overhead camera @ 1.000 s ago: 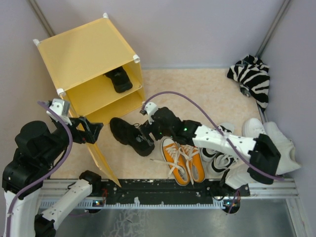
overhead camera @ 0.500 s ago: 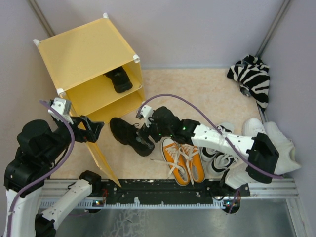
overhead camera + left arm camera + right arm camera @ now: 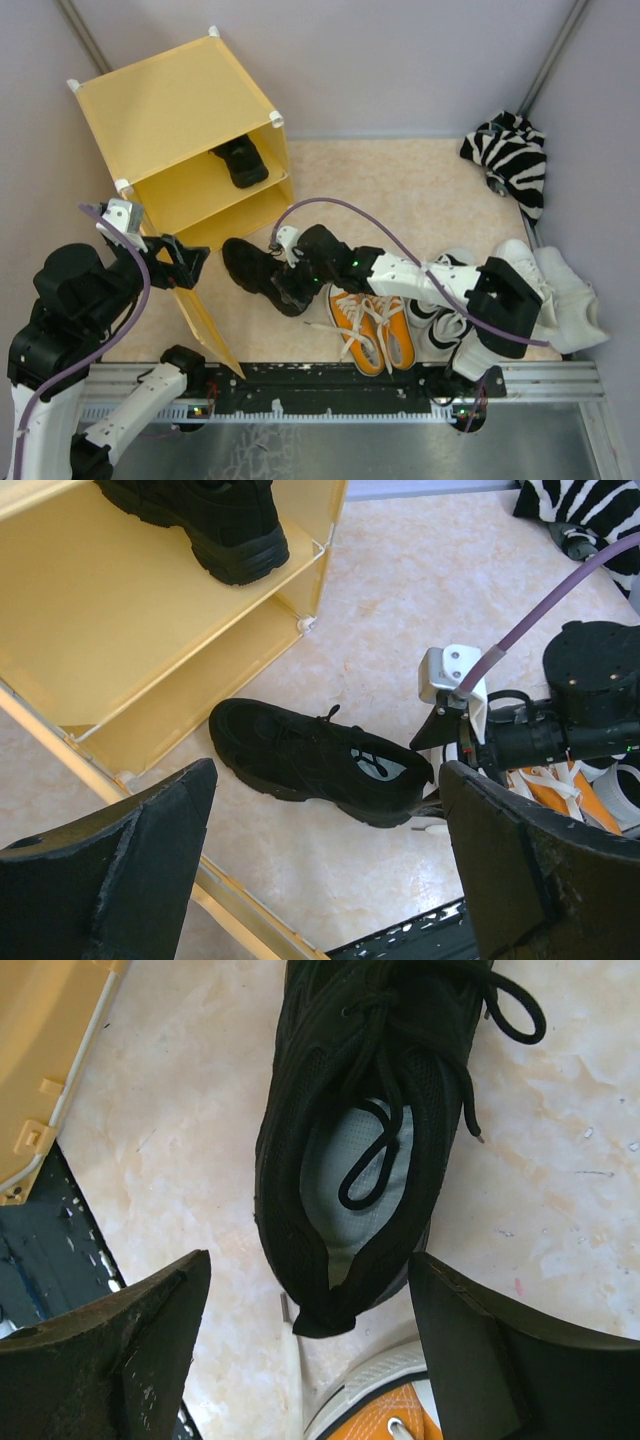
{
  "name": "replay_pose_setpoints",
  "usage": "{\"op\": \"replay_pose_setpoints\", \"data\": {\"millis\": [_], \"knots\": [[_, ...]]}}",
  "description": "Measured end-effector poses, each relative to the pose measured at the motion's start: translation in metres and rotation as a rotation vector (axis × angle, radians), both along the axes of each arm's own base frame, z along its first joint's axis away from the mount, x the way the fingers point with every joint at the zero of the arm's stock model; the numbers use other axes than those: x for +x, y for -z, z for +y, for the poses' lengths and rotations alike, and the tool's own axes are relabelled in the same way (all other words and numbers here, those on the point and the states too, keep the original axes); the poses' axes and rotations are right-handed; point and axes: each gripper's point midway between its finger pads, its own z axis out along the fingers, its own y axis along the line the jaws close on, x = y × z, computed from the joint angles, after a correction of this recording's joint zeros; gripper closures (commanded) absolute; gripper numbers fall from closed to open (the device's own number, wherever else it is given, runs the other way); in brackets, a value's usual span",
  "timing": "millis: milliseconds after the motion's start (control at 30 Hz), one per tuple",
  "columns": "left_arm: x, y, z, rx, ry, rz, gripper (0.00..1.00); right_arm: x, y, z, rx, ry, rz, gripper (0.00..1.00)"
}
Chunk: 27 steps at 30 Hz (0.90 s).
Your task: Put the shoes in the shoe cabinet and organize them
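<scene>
The yellow shoe cabinet [image 3: 165,110] stands at the back left with its door panel [image 3: 205,320] swung open. One chunky black shoe [image 3: 240,160] sits on its inner shelf and also shows in the left wrist view [image 3: 215,520]. The other black shoe [image 3: 255,268] lies on the floor in front of the cabinet. My right gripper [image 3: 290,278] is open at that shoe's heel; in the right wrist view [image 3: 308,1255] the heel [image 3: 350,1210] lies between the spread fingers. My left gripper [image 3: 190,262] is open and empty by the door panel, looking down at the floor shoe [image 3: 310,760].
Orange sneakers [image 3: 372,325] lie just right of the black shoe, touching distance from my right fingers [image 3: 400,1425]. Black-and-white sneakers [image 3: 440,320] and white sneakers [image 3: 565,290] sit at the right. A zebra-striped cloth [image 3: 510,155] lies at the back right.
My right gripper has moved left, closing in on the heel of the black floor shoe. The left arm has barely moved.
</scene>
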Motion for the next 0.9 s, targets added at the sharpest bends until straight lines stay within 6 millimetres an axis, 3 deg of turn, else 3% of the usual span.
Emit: {"op": "replay_pose_setpoints", "data": {"millis": [233,367,433,533,567,900], "knots": [[0.000,0.000,0.000,0.000,-0.001,0.001,0.01,-0.001,0.018,0.005,-0.008,0.003,0.018,0.21],[0.001,0.000,0.000,0.001,-0.001,0.002,0.01,0.006,0.033,0.008,-0.014,0.026,0.007,0.34],[0.001,0.001,0.000,0.003,-0.004,0.003,0.01,0.009,0.035,0.008,-0.014,0.040,0.001,0.49],[0.003,0.001,0.001,0.006,-0.012,0.006,0.01,0.014,0.037,0.010,-0.012,0.059,-0.015,0.93],[0.004,0.001,0.001,0.008,-0.014,0.007,0.01,0.016,0.038,0.010,-0.013,0.068,-0.023,1.00],[0.010,0.002,0.000,0.016,-0.021,0.024,0.01,0.023,0.032,0.003,-0.020,0.157,-0.066,1.00]]}}
